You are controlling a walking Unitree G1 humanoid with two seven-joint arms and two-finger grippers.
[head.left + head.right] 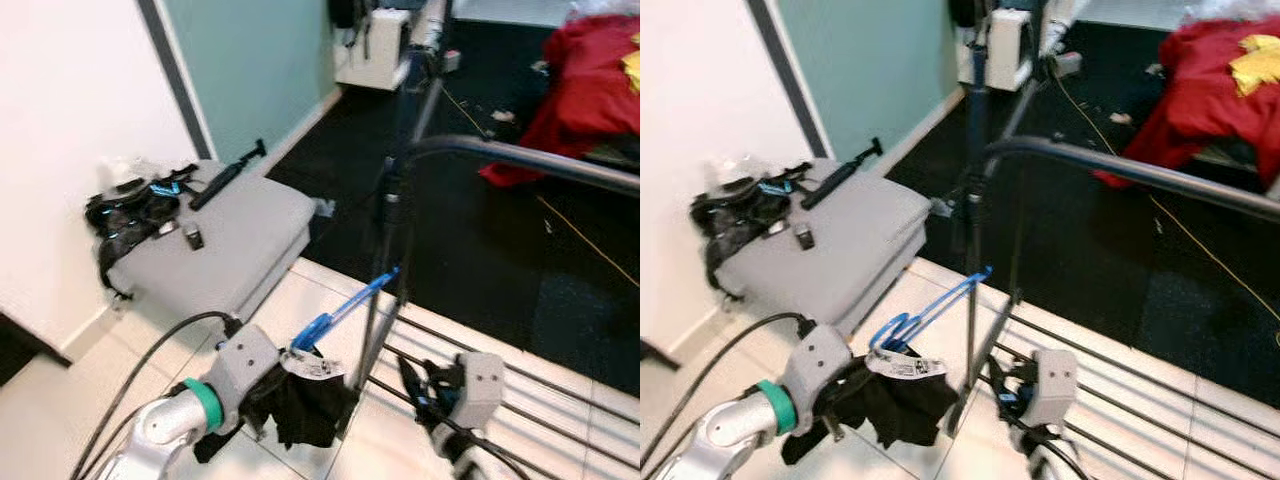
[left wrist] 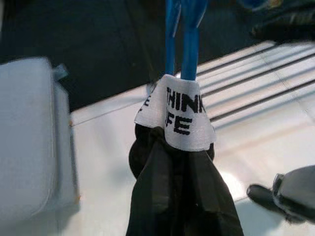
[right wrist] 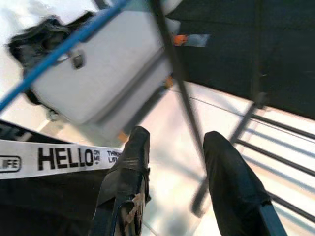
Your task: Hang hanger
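At 7 o'clock, left gripper point(image 1: 300, 375): clamped on the blue hanger point(image 1: 345, 308) and its black garment point(image 1: 305, 408).
Right gripper point(image 3: 174, 162): fingers apart, empty, at 5 o'clock beside the rack upright point(image 1: 385, 290).
Hanger position: hook aimed toward 1 o'clock, below the top rail point(image 1: 530, 160).
Risk: hook may strike the upright or miss the rail; the garment's weight could tilt it.

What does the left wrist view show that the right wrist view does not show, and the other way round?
Left wrist view: the blue hanger running up out of the white band, which reads THINK here. Right wrist view: the right gripper open, its fingers near a dark rack post, and the band's word HELLO. Both share the black garment and the grey cushion.
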